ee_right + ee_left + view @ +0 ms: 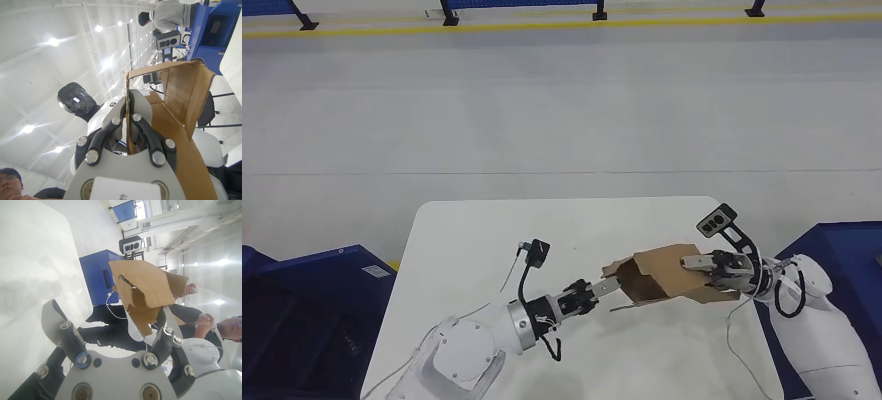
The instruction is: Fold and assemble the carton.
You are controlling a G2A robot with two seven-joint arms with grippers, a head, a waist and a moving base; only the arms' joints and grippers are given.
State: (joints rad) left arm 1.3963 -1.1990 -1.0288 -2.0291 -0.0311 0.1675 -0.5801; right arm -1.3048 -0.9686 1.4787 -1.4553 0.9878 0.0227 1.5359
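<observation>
Now the left gripper point(607, 287) is spread wide, one finger right at a loose flap of the carton point(667, 272). The brown carton hangs half-formed above the right side of the white table point(492, 230). The right gripper point(129, 98) pinches its wall tight.

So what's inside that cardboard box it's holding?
Nothing loose shows inside the carton: just bare cardboard walls and one of the fingers of the right gripper, pinching a wall. Anything deeper, behind that gripper and the flaps, is covered.
</observation>
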